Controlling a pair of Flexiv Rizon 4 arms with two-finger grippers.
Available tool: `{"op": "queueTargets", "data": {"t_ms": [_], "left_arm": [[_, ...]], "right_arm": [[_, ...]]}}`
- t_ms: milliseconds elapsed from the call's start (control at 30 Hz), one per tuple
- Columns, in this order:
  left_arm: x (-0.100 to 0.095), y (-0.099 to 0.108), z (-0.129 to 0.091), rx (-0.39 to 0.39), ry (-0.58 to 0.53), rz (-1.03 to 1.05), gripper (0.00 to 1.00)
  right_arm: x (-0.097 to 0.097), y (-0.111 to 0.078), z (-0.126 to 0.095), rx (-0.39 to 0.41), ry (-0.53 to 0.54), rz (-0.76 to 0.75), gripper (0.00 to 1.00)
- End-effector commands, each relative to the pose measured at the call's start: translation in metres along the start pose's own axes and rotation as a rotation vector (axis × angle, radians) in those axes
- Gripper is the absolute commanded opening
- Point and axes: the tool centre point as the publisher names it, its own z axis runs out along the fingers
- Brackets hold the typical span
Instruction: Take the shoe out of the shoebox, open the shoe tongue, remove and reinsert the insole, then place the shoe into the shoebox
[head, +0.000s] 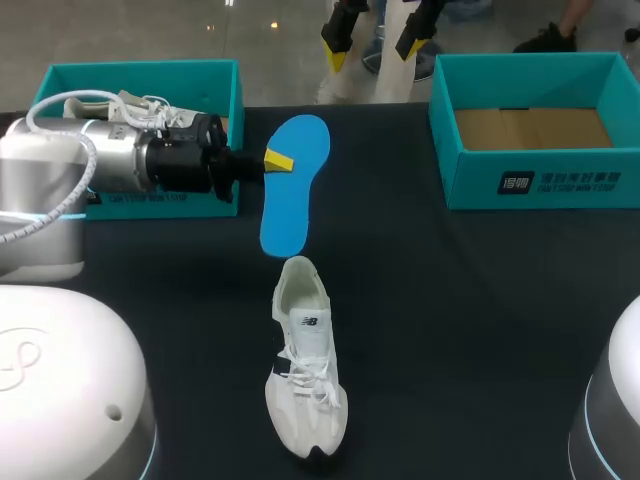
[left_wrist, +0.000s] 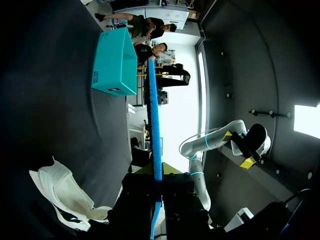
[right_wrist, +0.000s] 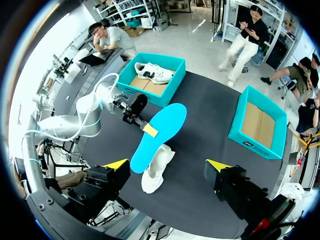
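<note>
Left tool (head: 275, 160) clamped on the blue insole (head: 292, 190), held above the counter (head: 480, 330).
Insole hangs between the two teal shoeboxes, its lower end just over the heel of the white sneaker (head: 305, 370), which lies upright mid-counter, tongue raised. Right tool (right_wrist: 167, 165) hovers high over the counter, fingers wide and holding nothing. Left shoebox (head: 140, 70) contains another white sneaker (head: 150, 105); right shoebox (head: 470, 175) shows its cardboard floor.

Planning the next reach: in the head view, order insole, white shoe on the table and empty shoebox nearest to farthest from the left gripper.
1. Insole, held in the left gripper.
2. White shoe, at the middle of the table.
3. Empty shoebox, far right.
</note>
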Motion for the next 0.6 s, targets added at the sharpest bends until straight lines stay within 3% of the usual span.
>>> {"op": "queueTargets", "data": {"t_ms": [33,300,433,500,600], "left_arm": [[0.001,0.001,0.000,0.001,-0.003,0.000,0.00],[0.001,0.001,0.000,0.001,-0.003,0.000,0.00],[0.026,-0.006,-0.002,-0.106,-0.049,0.381,0.00],[0.033,-0.002,-0.002,-0.182,0.008,0.526,0.00],[0.038,0.002,-0.009,-0.201,0.058,0.677,0.00]], "right_arm": [[0.000,0.001,0.000,0.002,0.000,0.001,1.00],[0.000,0.001,0.000,0.002,0.000,0.001,1.00],[0.000,0.001,0.000,0.002,0.000,0.001,1.00],[0.000,0.001,0.000,0.002,0.000,0.001,1.00],[0.000,0.001,0.000,0.002,0.000,0.001,1.00]]}}
